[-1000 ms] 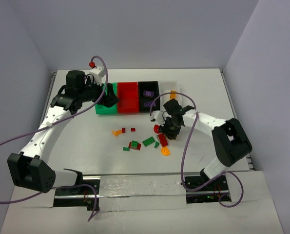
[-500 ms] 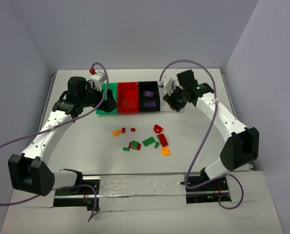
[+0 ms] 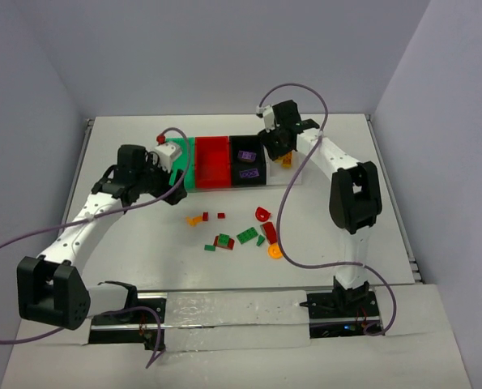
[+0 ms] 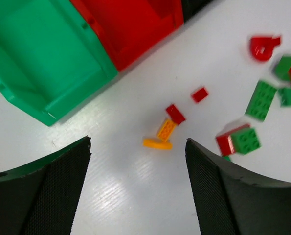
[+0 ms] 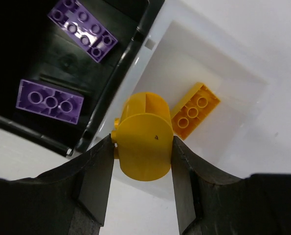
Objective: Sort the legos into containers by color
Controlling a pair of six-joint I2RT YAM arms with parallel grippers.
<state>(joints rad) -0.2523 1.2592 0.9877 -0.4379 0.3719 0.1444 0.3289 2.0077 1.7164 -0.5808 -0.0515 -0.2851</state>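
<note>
Four joined bins stand at the back: green (image 3: 184,162), red (image 3: 211,162), black (image 3: 247,172), clear white (image 3: 293,174). My right gripper (image 5: 143,147) is shut on a rounded yellow lego (image 5: 144,136) above the white bin's (image 5: 184,63) near end, where an orange brick (image 5: 195,109) lies. Two purple plates (image 5: 82,28) (image 5: 49,101) lie in the black bin. My left gripper (image 4: 138,156) is open and empty, well above the table just in front of the green bin (image 4: 42,54). Loose red, green and orange legos (image 3: 241,231) lie mid-table; an orange pair (image 4: 162,136) is just ahead of the left jaws.
The walls of the enclosure rise behind and on both sides. Purple cables loop from both arms over the table. The arm bases sit on a foil-covered strip (image 3: 232,312) at the near edge.
My right gripper carried the yellow lego from the loose pile back and up to the white bin. My left gripper moved from over the green bin toward the table in front of it.
</note>
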